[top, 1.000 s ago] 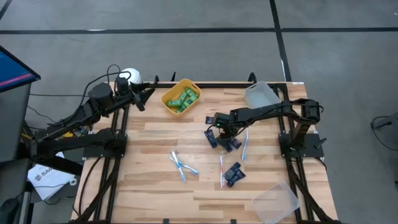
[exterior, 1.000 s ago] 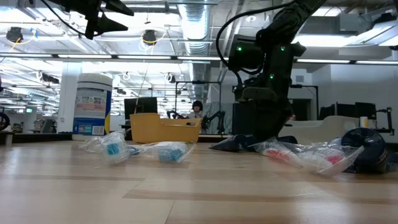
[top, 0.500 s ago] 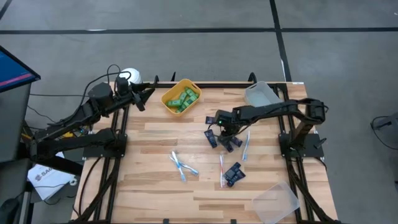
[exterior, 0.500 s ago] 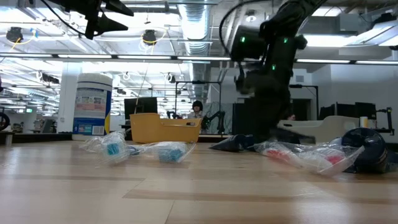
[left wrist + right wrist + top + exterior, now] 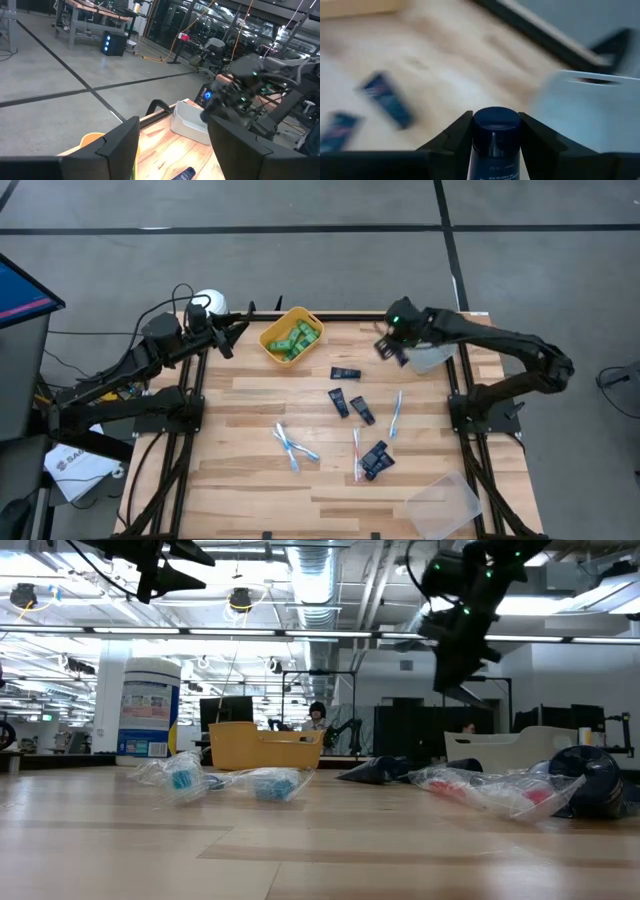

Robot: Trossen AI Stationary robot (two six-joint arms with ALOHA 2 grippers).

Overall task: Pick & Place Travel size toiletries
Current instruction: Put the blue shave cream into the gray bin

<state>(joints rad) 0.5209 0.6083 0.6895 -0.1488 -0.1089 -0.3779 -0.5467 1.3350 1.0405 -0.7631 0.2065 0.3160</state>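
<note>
Wooden slat table (image 5: 250,395) on a grey floor, open lab room with ceiling lights behind it in the low view. Right gripper (image 5: 392,346) is raised over the far right part of the table, at the left edge of the grey bin (image 5: 422,332); its fingers (image 5: 451,139) are closed around a dark navy tube (image 5: 495,137), cap facing the wrist camera. In the low view the same gripper (image 5: 455,650) hangs high above the tabletop. Left gripper (image 5: 232,335) is parked at the far left corner, up in the air, fingers (image 5: 117,145) spread wide apart, nothing between them. Yellow bin (image 5: 272,332) at the far middle holds a bunch of small green bottles (image 5: 293,340). Loose navy tubes on the wood: one (image 5: 345,373) just in front of the yellow bin's right side, two (image 5: 350,404) close together mid-table, another pair (image 5: 374,459) touching nearer the front. Wrapped toothbrushes: two with blue accents (image 5: 292,445) crossing at front centre, one pink (image 5: 355,453) beside the front tubes, one blue (image 5: 395,412) right of the middle tubes. Clear bin (image 5: 445,502) at the front right corner. White-lidded canister (image 5: 209,302) at the far left corner, next to the left arm.
</note>
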